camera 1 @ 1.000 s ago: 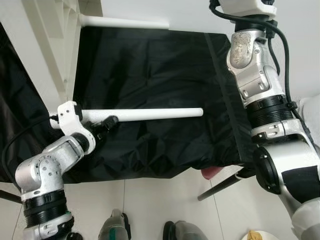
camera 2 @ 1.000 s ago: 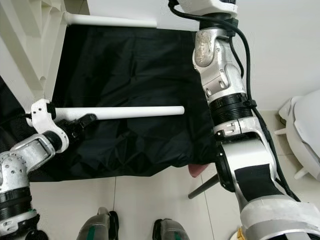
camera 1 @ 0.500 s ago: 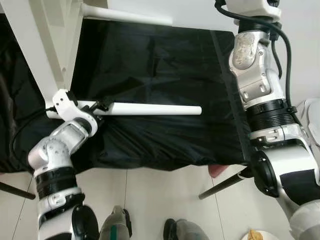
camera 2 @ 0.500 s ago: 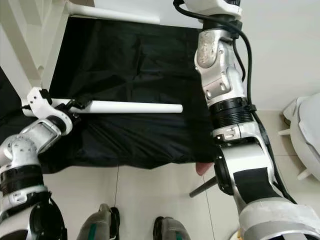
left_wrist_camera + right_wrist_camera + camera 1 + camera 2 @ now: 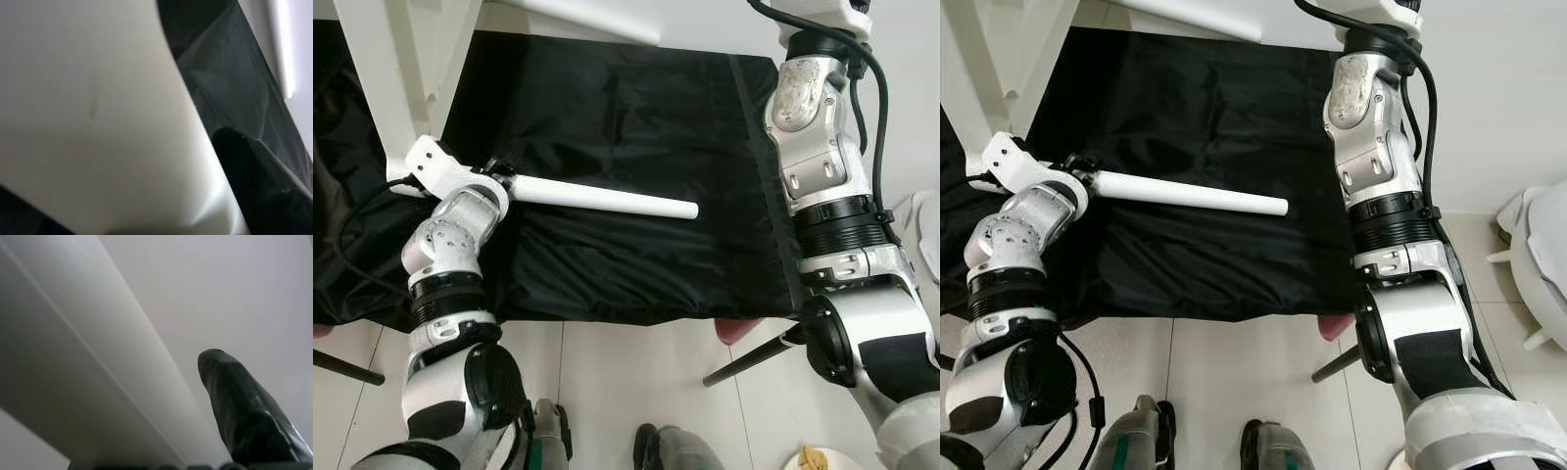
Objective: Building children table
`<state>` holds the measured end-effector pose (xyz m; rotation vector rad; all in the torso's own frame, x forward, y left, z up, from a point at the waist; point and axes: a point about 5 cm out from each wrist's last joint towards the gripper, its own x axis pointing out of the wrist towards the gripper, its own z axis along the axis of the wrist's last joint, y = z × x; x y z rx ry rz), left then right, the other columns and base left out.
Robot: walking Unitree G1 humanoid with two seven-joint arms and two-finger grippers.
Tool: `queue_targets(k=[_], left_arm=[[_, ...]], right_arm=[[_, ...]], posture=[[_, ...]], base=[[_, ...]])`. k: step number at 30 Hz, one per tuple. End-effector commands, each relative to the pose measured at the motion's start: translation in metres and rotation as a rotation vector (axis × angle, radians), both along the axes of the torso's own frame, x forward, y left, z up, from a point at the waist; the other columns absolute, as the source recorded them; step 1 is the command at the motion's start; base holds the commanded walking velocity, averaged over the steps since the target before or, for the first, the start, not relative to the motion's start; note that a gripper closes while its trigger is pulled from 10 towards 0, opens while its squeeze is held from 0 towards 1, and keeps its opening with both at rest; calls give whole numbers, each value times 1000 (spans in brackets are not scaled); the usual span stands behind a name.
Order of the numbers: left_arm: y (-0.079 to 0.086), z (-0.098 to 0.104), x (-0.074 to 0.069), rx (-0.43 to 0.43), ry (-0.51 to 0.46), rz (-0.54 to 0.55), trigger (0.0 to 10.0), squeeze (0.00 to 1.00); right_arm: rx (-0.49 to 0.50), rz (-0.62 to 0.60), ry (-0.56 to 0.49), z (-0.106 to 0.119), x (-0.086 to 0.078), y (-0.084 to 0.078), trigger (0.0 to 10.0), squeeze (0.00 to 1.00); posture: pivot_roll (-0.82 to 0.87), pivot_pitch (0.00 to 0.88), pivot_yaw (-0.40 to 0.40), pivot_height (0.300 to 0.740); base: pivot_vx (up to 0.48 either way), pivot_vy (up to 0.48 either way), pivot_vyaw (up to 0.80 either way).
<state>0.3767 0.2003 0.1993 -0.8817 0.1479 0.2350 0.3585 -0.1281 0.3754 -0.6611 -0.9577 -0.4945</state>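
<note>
Black crinkled cloth (image 5: 636, 166) covers the worktop in front of us, and on it lies a long white cylindrical table leg (image 5: 607, 198), slanting from our left pincer down toward the middle of the cloth, its free end well clear of our right arm. Our left pincer (image 5: 499, 168) is pressed together on the near end of that leg; in the left wrist view the white tube (image 5: 98, 112) sits hard against one black finger (image 5: 254, 186), with the dark cloth behind it. A black cable (image 5: 357, 211) loops from the left wrist across the cloth.

At the upper left we see a white flat frame piece of the children's table (image 5: 391, 69) standing over the cloth's edge, and a second white round leg (image 5: 592, 18) runs along the far edge of the cloth.

Our right arm (image 5: 818, 166) reaches up along the right side of the worktop. In the right wrist view one black finger (image 5: 244, 411) lies just beside a long white ridged part (image 5: 83, 357) against a pale wall; we cannot tell whether the right pincer is spread or pressed together.

Below, on the pale tiled floor (image 5: 607, 382), a dark slanted rod (image 5: 749, 360) shows under the worktop's near right corner, close to our right arm.
</note>
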Motion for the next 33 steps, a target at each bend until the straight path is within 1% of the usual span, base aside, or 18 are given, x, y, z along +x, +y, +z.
queue_targets(k=[1,3,4,5,6,7,9,11,12,16,20,22,25,27,28,31,32,33], left_arm=[[23,16,1,75,-28,121,0,0],[23,16,1,75,-28,121,0,0],[23,22,3,83,-54,128,0,0],[23,22,3,83,-54,128,0,0],[25,32,4,106,-87,143,0,0],[27,42,4,128,-109,166,0,0],[28,48,5,143,-121,181,0,0],[30,66,3,168,-177,209,0,0],[30,66,3,168,-177,209,0,0],[37,101,-1,183,-295,262,0,0],[36,123,-4,221,-368,262,0,0],[36,128,-5,235,-383,262,0,0],[36,150,-11,313,-451,275,0,0],[36,150,-11,313,-451,275,0,0],[38,164,-16,354,-492,285,0,0],[39,168,-17,365,-502,288,0,0],[40,176,-21,401,-523,295,0,0],[40,176,-21,401,-523,295,0,0]], right_arm=[[234,163,-202,33,-28,-14,0,0],[234,163,-202,33,-28,-14,0,0],[233,173,-194,33,-28,-14,2314,0],[233,173,-194,33,-28,-14,2314,0],[229,192,-182,33,-27,-13,10000,0],[223,206,-174,34,-27,-12,10000,0],[220,215,-169,34,-27,-12,10000,0],[210,238,-163,35,-28,-11,10000,0],[210,238,-163,35,-28,-11,10000,0],[172,268,-176,44,-32,-9,10000,0],[161,284,-194,51,-36,-10,10000,0],[160,287,-198,52,-37,-10,10000,0],[152,310,-200,55,-41,-13,10000,0],[152,310,-200,55,-41,-13,10000,0],[141,323,-193,56,-42,-14,10000,0],[136,327,-189,56,-42,-14,10000,0],[129,334,-176,56,-42,-15,10000,0],[129,334,-176,56,-42,-15,10000,0]], posture=[[80,124,22,740],[80,124,22,740],[80,122,22,740],[80,122,22,740],[81,122,20,740],[81,122,20,740],[81,122,20,740],[85,123,14,740],[85,123,14,740],[88,121,11,740],[89,118,10,740],[89,118,10,740],[92,115,10,740],[92,115,10,740],[94,114,10,740],[94,114,10,740],[96,109,7,740],[96,109,7,740]], base=[[0,0,0],[0,0,0],[0,0,0],[0,0,0],[0,0,0],[0,0,0],[0,0,0],[0,0,0],[0,0,0],[0,0,0],[0,0,0],[0,0,0],[0,0,0],[0,0,0],[0,0,0],[0,0,0],[0,0,0],[0,0,0]])
